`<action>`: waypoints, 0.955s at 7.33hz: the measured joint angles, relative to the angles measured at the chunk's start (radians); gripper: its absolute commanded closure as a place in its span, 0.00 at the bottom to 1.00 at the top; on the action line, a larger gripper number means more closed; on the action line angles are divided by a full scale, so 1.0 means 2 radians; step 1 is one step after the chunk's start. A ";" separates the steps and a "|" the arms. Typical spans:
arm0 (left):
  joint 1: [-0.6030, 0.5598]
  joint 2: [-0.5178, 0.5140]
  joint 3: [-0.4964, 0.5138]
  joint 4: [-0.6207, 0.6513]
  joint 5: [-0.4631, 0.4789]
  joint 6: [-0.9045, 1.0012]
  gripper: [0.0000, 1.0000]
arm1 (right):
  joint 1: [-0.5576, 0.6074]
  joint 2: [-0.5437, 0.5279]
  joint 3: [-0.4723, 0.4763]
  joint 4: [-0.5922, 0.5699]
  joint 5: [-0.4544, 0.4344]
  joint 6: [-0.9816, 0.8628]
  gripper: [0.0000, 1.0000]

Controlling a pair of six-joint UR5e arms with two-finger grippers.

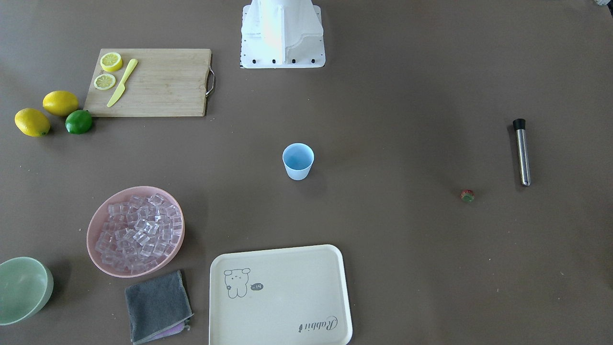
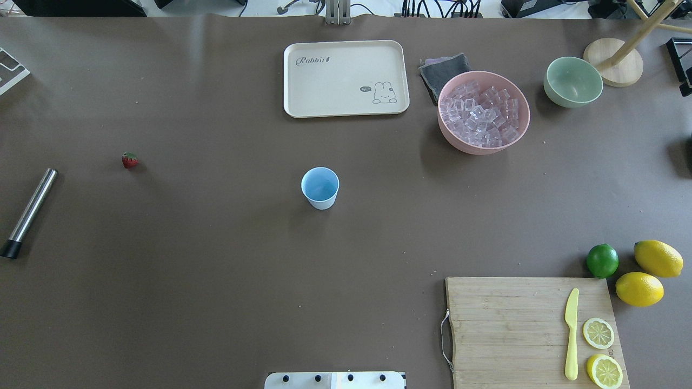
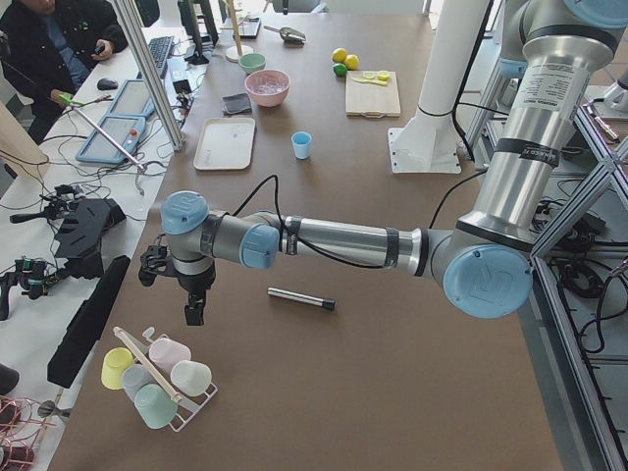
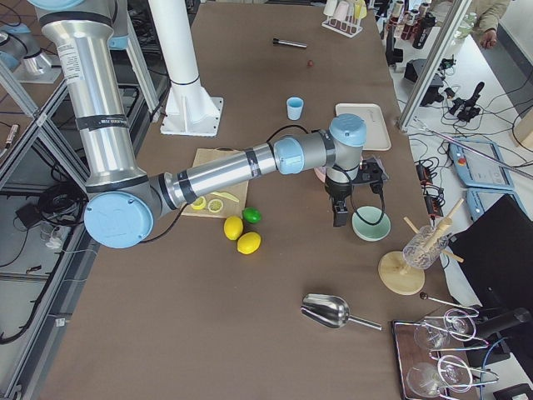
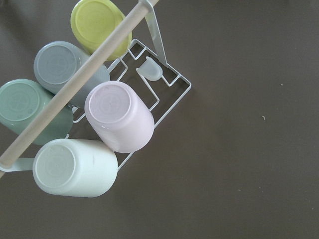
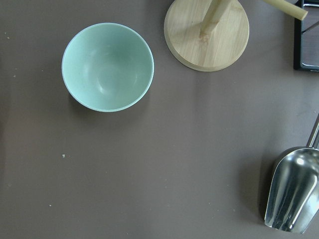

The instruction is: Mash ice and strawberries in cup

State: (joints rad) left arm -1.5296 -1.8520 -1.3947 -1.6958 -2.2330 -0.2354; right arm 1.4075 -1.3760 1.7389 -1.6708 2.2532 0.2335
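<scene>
a matte brown sheet [image 2: 216, 281] covers the whole table. nearest the robot's white base plate [image 2: 335, 380] lies a pale wooden cutting board [image 2: 508, 324] with two lemon slices [image 2: 598, 333] and a yellow plastic knife [image 2: 571, 335] on it. two whole yellow lemons [image 2: 639, 289] and a green lime [image 2: 602, 260] sit just past it. mid-table, the small pale blue plastic cup [image 2: 320, 187] stands upright. the tiny red strawberry [image 2: 130, 160] with a green top lies well off to the cup's left, near a steel muddler [image 2: 30, 210] with a black tip. farther out are a cream rectangular tray [image 2: 346, 78], a grey folded cloth [image 2: 443, 70], and a pink bowl [image 2: 481, 148] heaped with clear ice cubes [image 2: 481, 114]. a pale green bowl [image 2: 573, 82] stands beside the pink one.

the left gripper [image 3: 193, 314] hangs above a white wire rack of pastel cups [image 3: 157, 378]. the right gripper [image 4: 340, 218] hangs by the pale green bowl. i cannot tell whether either is open. cluttered desks and cables line the far side.
</scene>
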 measured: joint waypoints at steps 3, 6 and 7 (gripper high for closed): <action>0.000 0.002 -0.006 0.000 -0.001 0.001 0.02 | -0.001 -0.001 0.016 -0.001 0.005 0.000 0.00; 0.001 0.005 -0.009 -0.001 -0.004 0.005 0.02 | -0.003 -0.001 0.026 -0.001 0.008 0.000 0.00; 0.001 0.005 -0.010 -0.002 -0.003 0.006 0.02 | -0.003 -0.002 0.026 -0.001 0.007 0.000 0.00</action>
State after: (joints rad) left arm -1.5282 -1.8420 -1.4141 -1.6997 -2.2396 -0.2240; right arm 1.4019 -1.3797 1.7902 -1.6734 2.2676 0.2332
